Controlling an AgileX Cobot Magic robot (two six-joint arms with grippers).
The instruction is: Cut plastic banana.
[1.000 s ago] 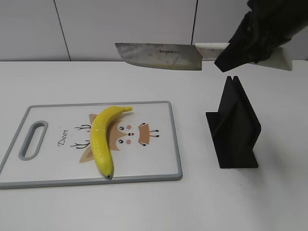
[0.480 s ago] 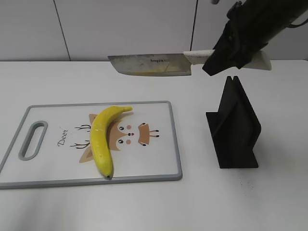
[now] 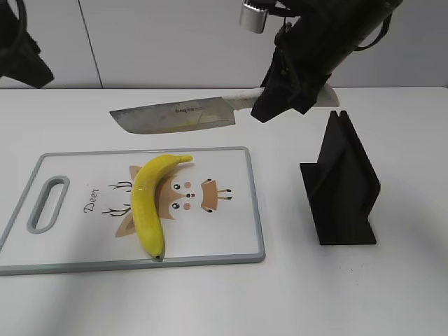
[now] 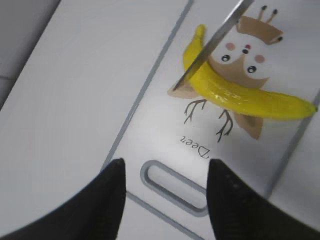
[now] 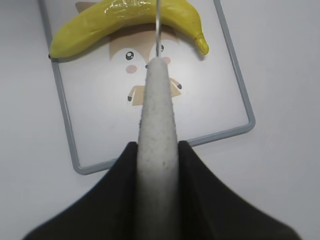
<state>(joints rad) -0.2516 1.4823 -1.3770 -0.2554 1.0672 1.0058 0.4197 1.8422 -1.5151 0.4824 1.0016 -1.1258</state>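
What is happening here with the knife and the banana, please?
The right gripper holds a knife by its pale handle, with the blade in the air above the far end of the plastic banana. The banana lies whole and uncut on the cutting board with the deer drawing. The left gripper is open and empty, above the board's handle slot. A black knife stand sits empty to the right of the board.

My right pincer grips the knife: dull, smudged metal blade, speckled matt handle. The banana looks smooth, glossy plastic; the board smooth, printed.
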